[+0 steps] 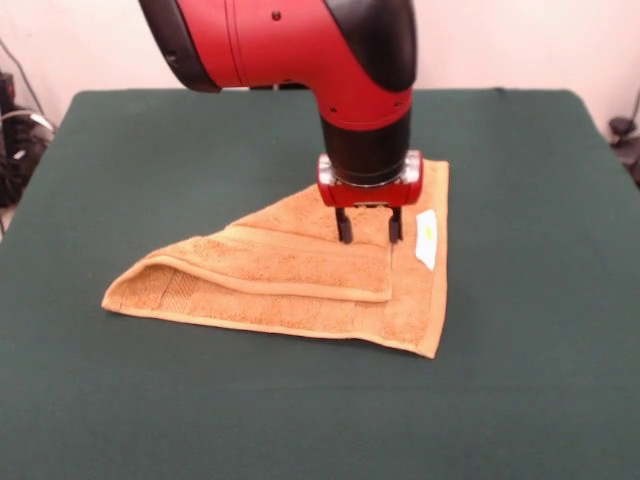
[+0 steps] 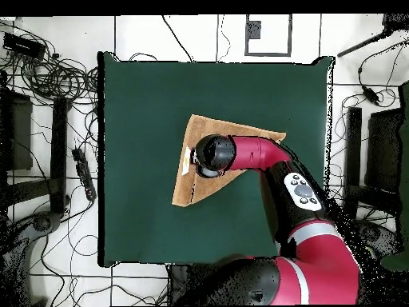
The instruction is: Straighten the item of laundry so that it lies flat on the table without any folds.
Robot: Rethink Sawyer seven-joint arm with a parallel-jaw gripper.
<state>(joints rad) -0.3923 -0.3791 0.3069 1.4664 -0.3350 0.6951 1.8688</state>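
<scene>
The orange-tan towel lies on the green table, folded over into a rough triangle with a layered flap on top. Its white-and-yellow label shows near the right edge. My gripper is open, fingers pointing down, tips at or just above the towel near the folded flap's upper right corner. In the overhead view the towel shows as a triangle mid-table, the label at its left edge, and the arm's wrist covers the gripper.
Green felt spreads wide on all sides of the towel. Cables and equipment lie on the floor beyond the table's edges. The arm reaches in from the bottom right in the overhead view.
</scene>
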